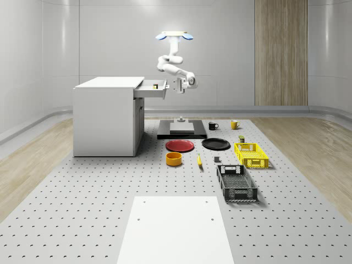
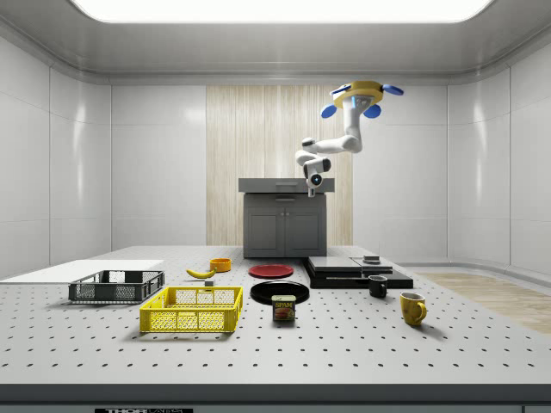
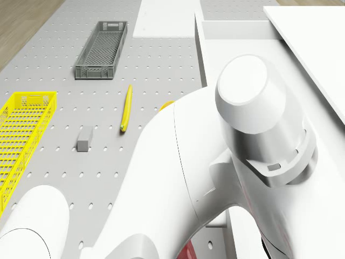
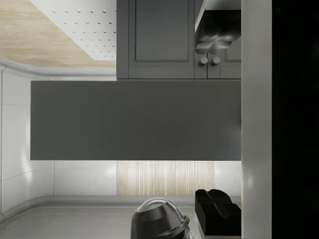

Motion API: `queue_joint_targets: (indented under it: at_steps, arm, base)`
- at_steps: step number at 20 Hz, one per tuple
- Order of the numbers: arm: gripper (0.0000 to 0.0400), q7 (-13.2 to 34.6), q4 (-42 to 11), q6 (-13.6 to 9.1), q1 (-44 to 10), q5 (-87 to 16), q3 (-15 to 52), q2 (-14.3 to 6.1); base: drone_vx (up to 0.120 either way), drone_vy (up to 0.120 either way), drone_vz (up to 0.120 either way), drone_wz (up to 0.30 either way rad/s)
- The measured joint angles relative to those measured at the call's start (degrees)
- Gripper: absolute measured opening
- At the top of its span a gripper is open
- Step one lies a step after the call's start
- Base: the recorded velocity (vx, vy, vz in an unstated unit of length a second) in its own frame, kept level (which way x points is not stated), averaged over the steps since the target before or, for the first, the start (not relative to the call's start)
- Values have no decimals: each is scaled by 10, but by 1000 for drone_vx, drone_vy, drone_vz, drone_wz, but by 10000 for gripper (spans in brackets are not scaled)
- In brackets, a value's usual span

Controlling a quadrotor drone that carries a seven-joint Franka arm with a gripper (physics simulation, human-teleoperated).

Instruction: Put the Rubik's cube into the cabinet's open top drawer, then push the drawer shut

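Perforated grey tabletop (image 1: 82, 209) in a pale-walled room; white cabinet (image 1: 104, 118) with its top drawer (image 1: 151, 90) pulled open; the Rubik's cube (image 1: 155, 86) appears to lie inside it; drone (image 1: 175, 36) hovers beyond the drawer front; jaws (image 1: 178, 84), spread cannot be told, hang just beside that front, cube on the cabinet side; plates and crates lie well below.

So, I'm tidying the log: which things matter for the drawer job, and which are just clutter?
Job: cabinet, open top drawer, Rubik's cube inside it, gripper at drawer front, drone hovering beside cabinet.
Clutter: red plate, black plate, orange bowl, banana, yellow crate, grey crate.
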Motion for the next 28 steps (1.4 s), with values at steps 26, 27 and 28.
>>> queue_joint_targets:
  at_steps: [26,27,28]
  arm:
    - [108,-28,-30,-2,44,-44,-8,-8]
    - [107,-32,-35,-2,51,-52,-10,-9]
    - [107,-38,-39,-3,59,-60,-11,-10]
  base:
    - [29,-31,0,0]
    - [0,0,0,0]
    - [0,0,0,0]
